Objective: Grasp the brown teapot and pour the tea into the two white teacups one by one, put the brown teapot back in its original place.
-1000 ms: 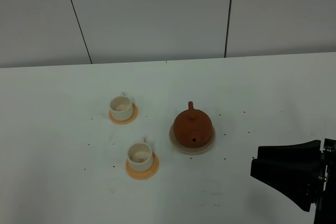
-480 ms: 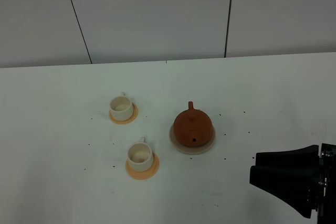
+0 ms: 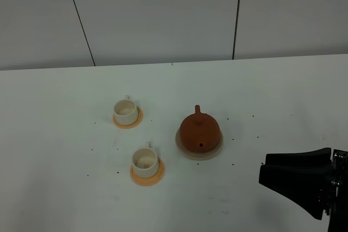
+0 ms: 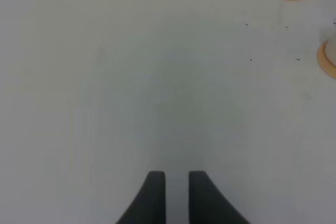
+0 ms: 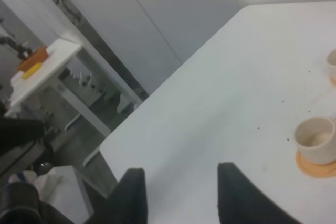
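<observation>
Near the table's (image 3: 65, 199) front-right edge, right end effector (image 3: 265, 170) gapes open, empty.

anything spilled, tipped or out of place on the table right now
Nothing stands out. The brown teapot sits upright on its beige saucer, lid on, and both white teacups stand upright on their orange coasters. Only small dark specks dot the white table; no puddle is visible.

Matte black right pincer (image 3: 263, 169) with broad tapered fingers; left pincer (image 4: 177, 179) likewise black.
</observation>
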`<move>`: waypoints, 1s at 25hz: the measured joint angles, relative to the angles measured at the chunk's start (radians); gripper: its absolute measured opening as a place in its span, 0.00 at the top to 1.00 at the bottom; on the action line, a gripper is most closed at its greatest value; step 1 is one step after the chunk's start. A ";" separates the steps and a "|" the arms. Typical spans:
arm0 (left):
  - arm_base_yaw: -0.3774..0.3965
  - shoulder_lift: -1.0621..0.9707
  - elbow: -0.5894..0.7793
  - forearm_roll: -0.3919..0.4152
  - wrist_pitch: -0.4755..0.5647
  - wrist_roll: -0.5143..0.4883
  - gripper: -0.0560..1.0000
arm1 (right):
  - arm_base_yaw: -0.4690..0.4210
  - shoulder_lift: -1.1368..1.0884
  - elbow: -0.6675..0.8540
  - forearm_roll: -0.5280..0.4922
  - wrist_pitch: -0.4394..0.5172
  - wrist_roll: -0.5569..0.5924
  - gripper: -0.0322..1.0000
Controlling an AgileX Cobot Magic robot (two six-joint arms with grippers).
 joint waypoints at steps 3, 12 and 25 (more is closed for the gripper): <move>0.000 0.000 0.000 0.000 -0.002 0.000 0.78 | 0.001 0.017 -0.008 0.001 -0.020 0.029 0.66; 0.000 0.000 0.000 0.000 -0.002 0.001 0.77 | 0.001 0.284 -0.469 -0.423 -0.132 0.423 0.66; 0.000 0.000 0.000 0.000 -0.003 0.001 0.76 | 0.157 0.881 -1.192 -1.132 -0.106 0.026 0.67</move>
